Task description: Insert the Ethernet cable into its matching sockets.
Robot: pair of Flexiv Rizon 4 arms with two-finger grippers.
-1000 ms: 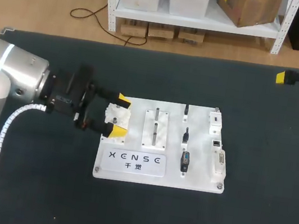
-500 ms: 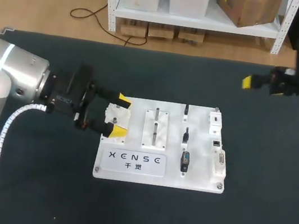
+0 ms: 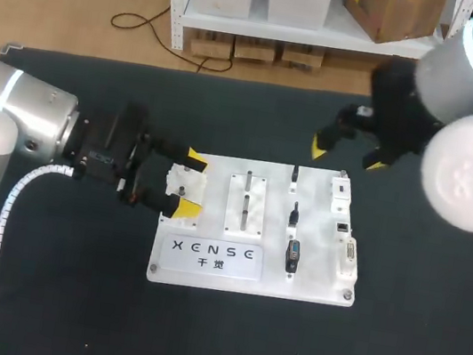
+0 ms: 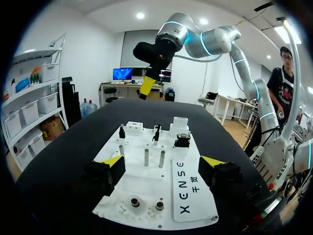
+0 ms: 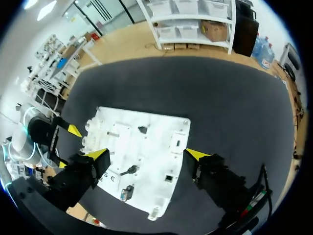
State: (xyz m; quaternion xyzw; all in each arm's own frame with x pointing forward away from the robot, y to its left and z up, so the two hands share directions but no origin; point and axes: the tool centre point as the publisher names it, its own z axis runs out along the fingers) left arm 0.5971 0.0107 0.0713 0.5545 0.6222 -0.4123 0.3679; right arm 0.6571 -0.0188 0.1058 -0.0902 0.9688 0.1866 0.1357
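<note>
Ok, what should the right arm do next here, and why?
Probably lower the right claw toward the black plugs standing on the white board. It hangs open near the board's far edge, holding nothing, while the left claw, also open, straddles the board's left end.

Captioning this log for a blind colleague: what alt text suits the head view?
A white rectangular connector board lies on a dark table. The left gripper, open, sits at the board's left edge; the right gripper, open, hovers near its far right corner.
</note>
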